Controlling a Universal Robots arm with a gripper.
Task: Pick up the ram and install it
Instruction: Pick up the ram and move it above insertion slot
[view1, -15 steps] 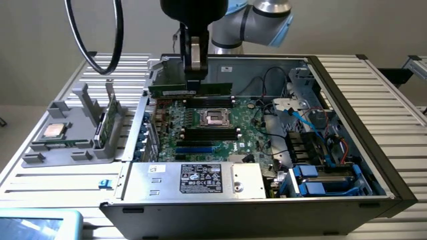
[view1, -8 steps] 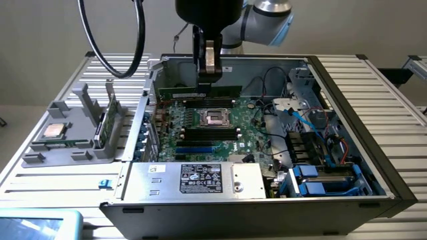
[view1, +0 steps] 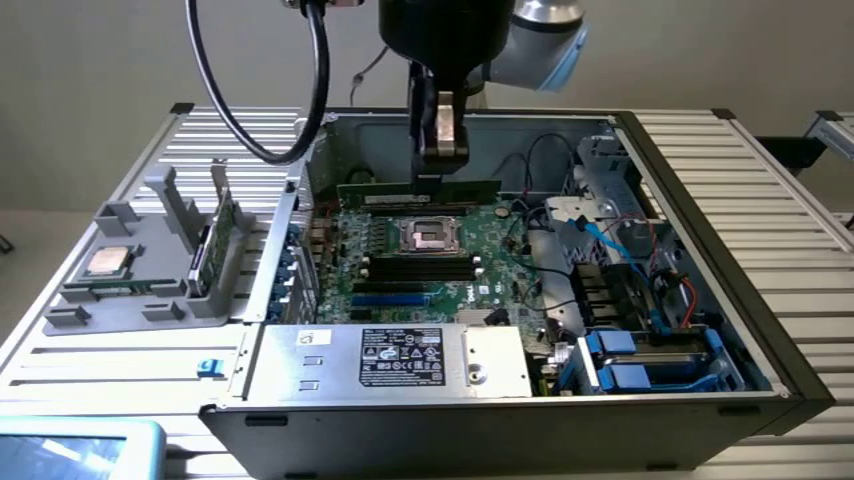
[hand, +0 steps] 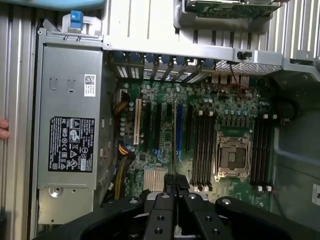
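Note:
My gripper (view1: 430, 178) hangs over the far part of the open computer case and is shut on the ram (view1: 387, 188). The ram is a long thin green stick, held level above the motherboard (view1: 497, 262) just beyond the empty processor socket (view1: 430, 235). In the wrist view the black fingers (hand: 170, 192) meet, and the ram's edge (hand: 173, 150) runs out from them as a thin line over the board. Black memory slots (hand: 202, 145) lie on one side of the socket (hand: 232, 157), with more slots (hand: 262, 150) on the other.
A silver power supply (view1: 387, 360) fills the case's near side. Cables and blue drive carriers (view1: 641, 360) crowd the exterior view's right. Outside the case at the left, a grey holder (view1: 134, 300) carries a square chip (view1: 110, 262) and a green card (view1: 214, 245). A fingertip (hand: 2, 127) shows at the wrist view's edge.

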